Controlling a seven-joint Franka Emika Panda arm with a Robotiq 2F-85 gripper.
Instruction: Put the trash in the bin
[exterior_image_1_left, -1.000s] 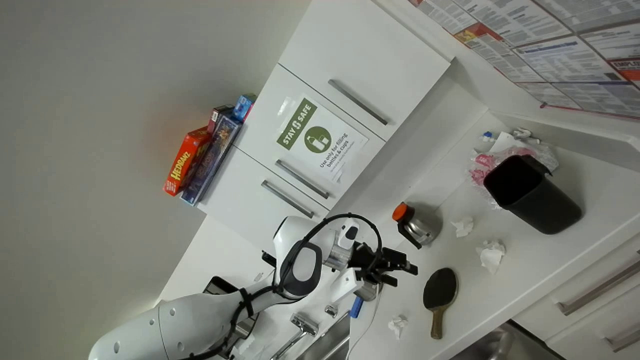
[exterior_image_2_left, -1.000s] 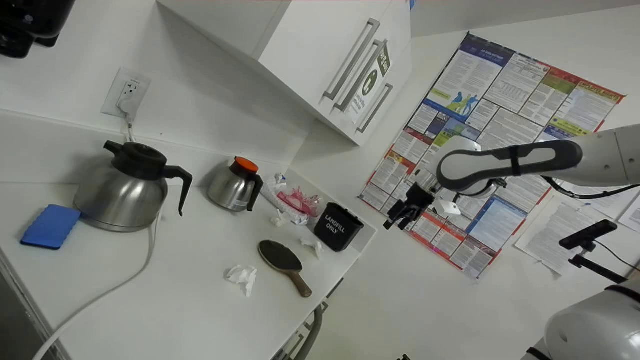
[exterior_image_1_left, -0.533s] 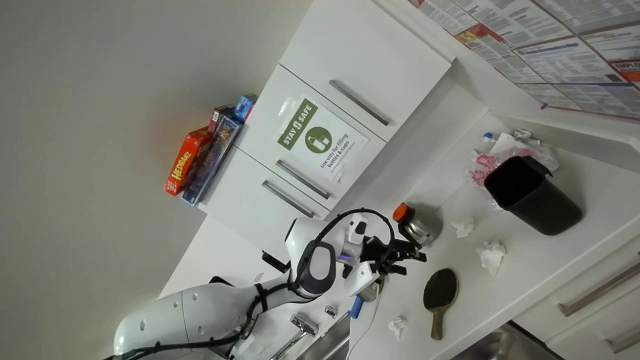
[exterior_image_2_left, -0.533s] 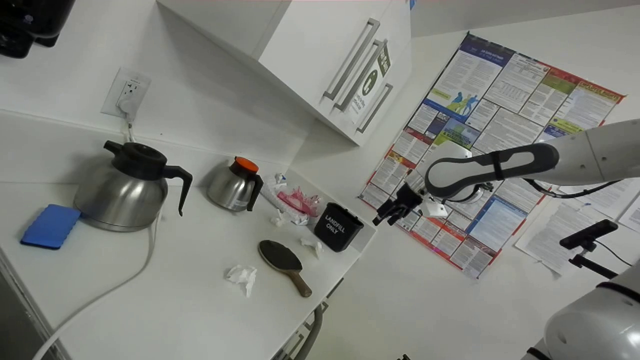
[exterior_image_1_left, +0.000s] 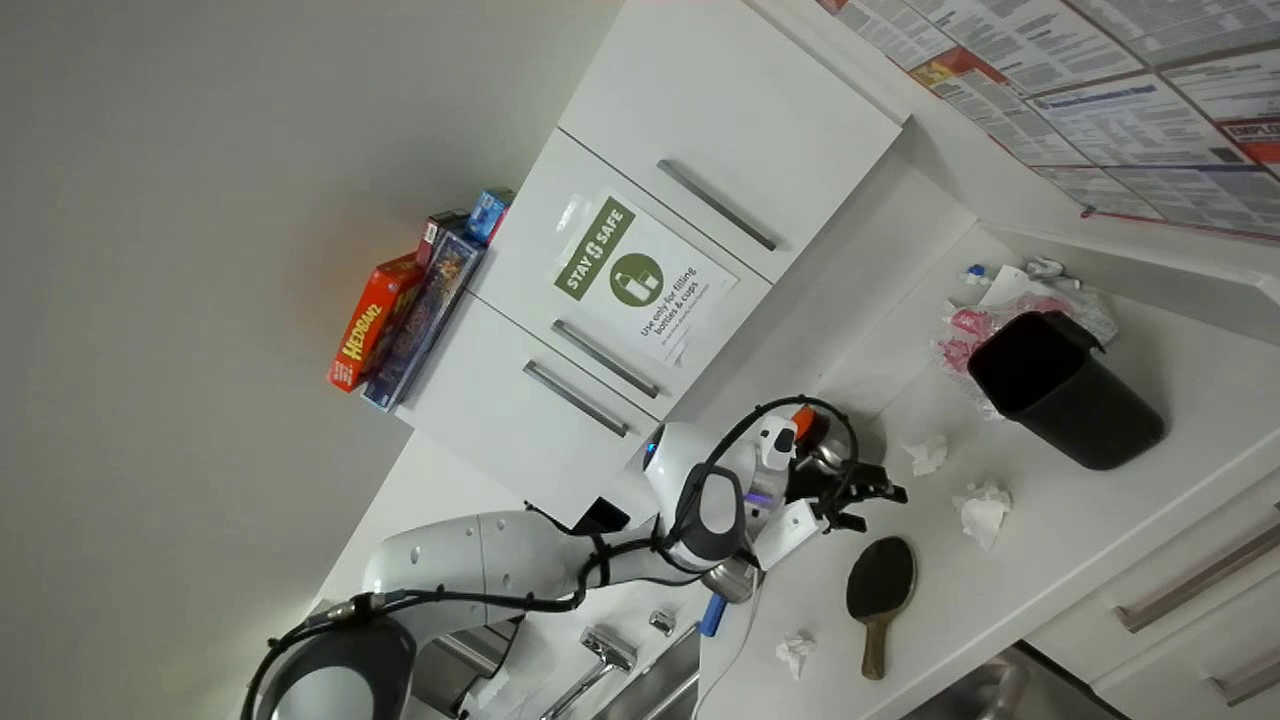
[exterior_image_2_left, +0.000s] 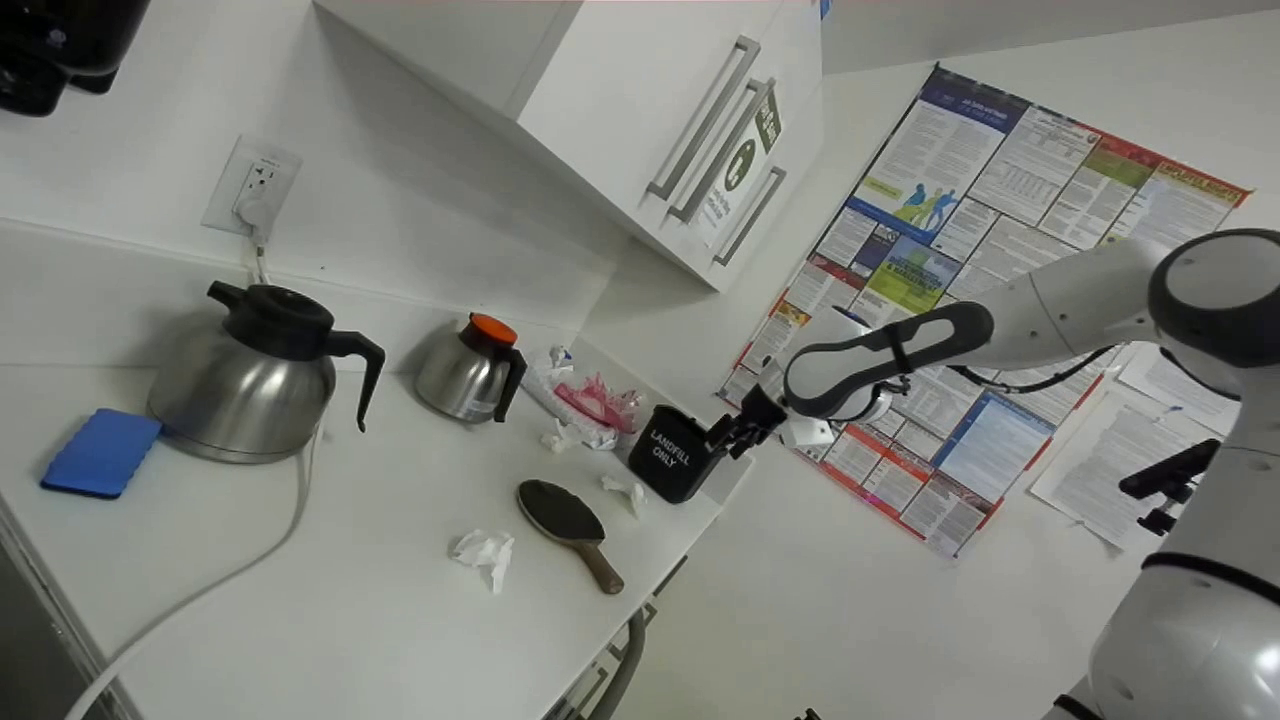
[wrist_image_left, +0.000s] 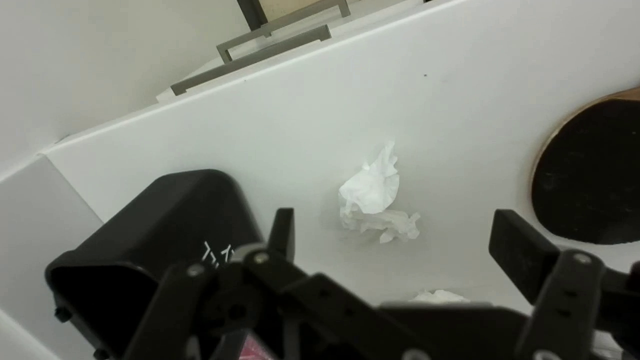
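Observation:
The trash is white crumpled paper on the counter. One wad (exterior_image_1_left: 984, 512) lies near the bin; it also shows in an exterior view (exterior_image_2_left: 627, 493) and in the wrist view (wrist_image_left: 372, 187). A second wad (exterior_image_1_left: 927, 454) lies by the small jug, and a third (exterior_image_1_left: 796, 654) lies left of the paddle. The black bin (exterior_image_1_left: 1090, 410) stands upright and open; it also shows in an exterior view (exterior_image_2_left: 665, 460) and at the left of the wrist view (wrist_image_left: 170, 215). My gripper (exterior_image_1_left: 884, 510) is open and empty above the counter. In the wrist view the nearest wad shows between its fingertips (wrist_image_left: 393, 217).
A black paddle (exterior_image_1_left: 880, 580) with a wooden handle lies near the wads. A small steel jug (exterior_image_2_left: 465, 378) with an orange lid stands at the back, beside pink plastic wrap (exterior_image_2_left: 600, 405). A large steel jug (exterior_image_2_left: 245, 385) and a blue sponge (exterior_image_2_left: 100, 452) stand farther off.
My arm has reached out over the counter, and the open gripper has moved towards the wads and the bin, lower in an exterior view. The wads and the bin have not moved.

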